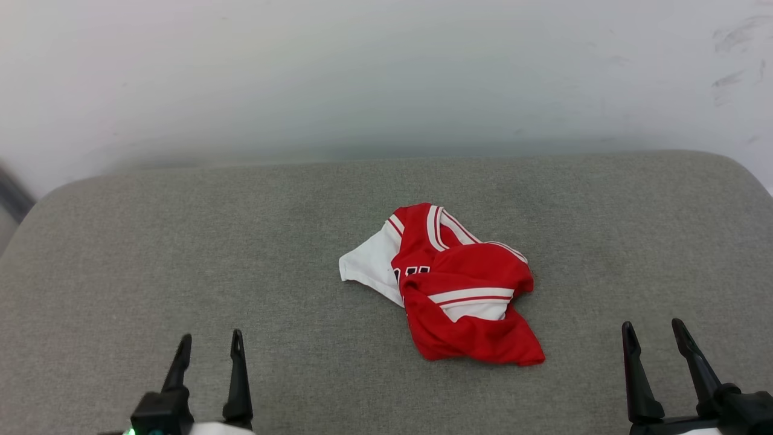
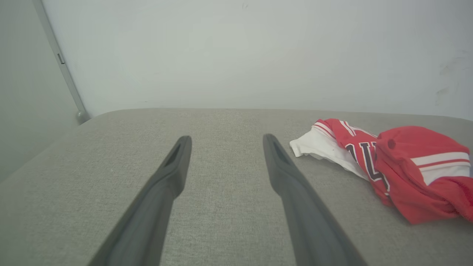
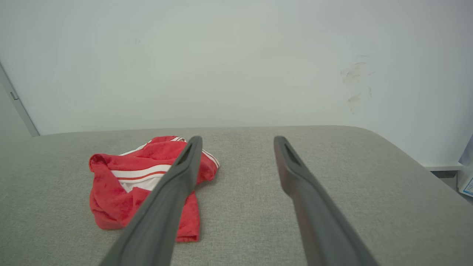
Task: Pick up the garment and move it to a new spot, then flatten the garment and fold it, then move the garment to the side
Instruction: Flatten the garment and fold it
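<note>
Garment crumpled on grey bench, right of centre. Left gripper, right gripper: jaws apart, empty, well short of it. Looks light, limp, slippery; pinch raised red fold by striped trim.

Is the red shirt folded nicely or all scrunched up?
Scrunched up. The garment lies in a crumpled heap on the grey cushion, one white sleeve sticking out, its lettering half hidden by twisted folds.

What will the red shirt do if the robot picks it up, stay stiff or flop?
Probably flop: the garment lies crumpled in soft folds, so it would likely droop. It looks thin, so probably light. Pushed on the grey cushion, it may bunch up.
</note>
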